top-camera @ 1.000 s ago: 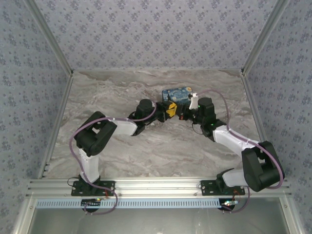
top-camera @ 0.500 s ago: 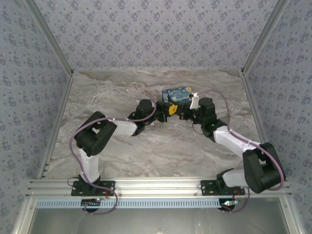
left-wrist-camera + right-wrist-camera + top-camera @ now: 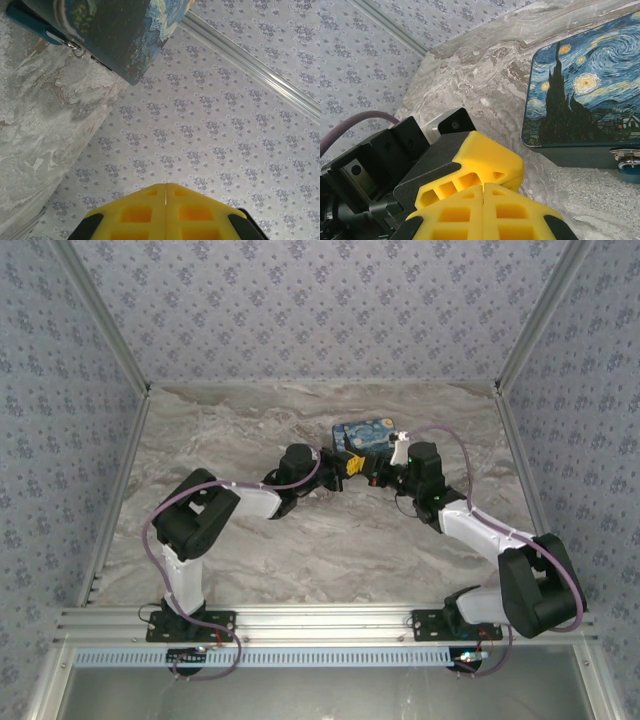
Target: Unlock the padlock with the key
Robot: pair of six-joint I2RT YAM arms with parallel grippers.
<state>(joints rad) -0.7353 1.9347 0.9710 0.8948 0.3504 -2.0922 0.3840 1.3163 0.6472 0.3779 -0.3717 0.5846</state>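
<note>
The padlock (image 3: 631,173) is hanging at the front edge of the box (image 3: 580,95), just under the silvery latch (image 3: 626,155), w/ its teal body dangling beside the box wall. The box is sitting flat on the table (image 3: 485,85), toward the far middle, lid down.

Judging by looks, the lock is going to handle as a tiny, hard, light thing: stiff metal and prob. slick. It's free to swing on its loop, so any poke is likely sending it wobbling. The best hold is looking like a pinch across the flat sides of the body, leaving the bottom end clear for the key (I'm not making out the keyhole from here). The loop is too thin and smooth to be worth grabbing.

The left gripper (image 3: 165,186) is sitting w/ its yellow fingers pressed pad to pad, nothing showing between them. The right gripper (image 3: 483,186) is doing the same, fully closed, no visible load. Both are hovering nose to nose just in front of the box, near the lock but not touching it. I'm not spotting the key anywhere.
</note>
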